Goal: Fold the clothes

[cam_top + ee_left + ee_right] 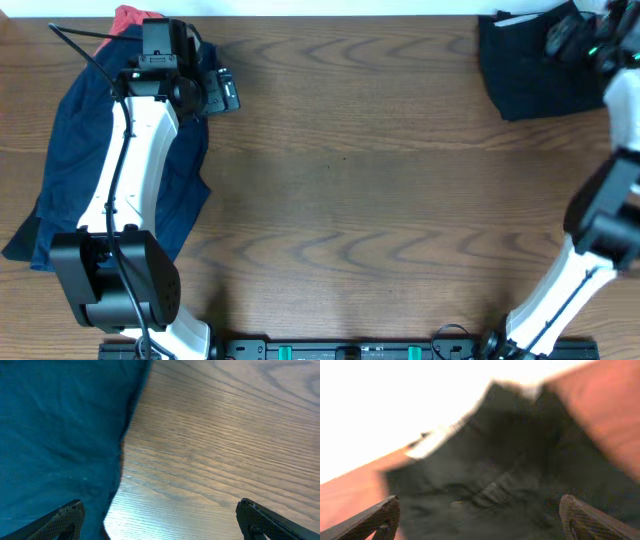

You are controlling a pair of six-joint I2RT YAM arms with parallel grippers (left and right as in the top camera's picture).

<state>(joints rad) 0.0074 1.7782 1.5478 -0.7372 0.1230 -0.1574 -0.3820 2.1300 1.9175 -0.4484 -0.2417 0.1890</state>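
Observation:
A dark blue garment (pixel 70 150) lies spread at the left of the wooden table, with a red garment (pixel 128 18) peeking out at its far edge. My left gripper (pixel 222 92) is open and empty, hovering over the blue garment's right edge (pixel 60 435) and the bare wood. A folded black garment (pixel 530 65) lies at the far right corner. My right gripper (pixel 570 35) is open above it; in the right wrist view the black cloth (pixel 510 470) fills the space between the fingers, blurred.
The wooden table (pixel 380 190) stretches between the two garments. The arms' bases stand along the near edge (pixel 350 350). The table's far edge (pixel 330 14) runs just behind both garments.

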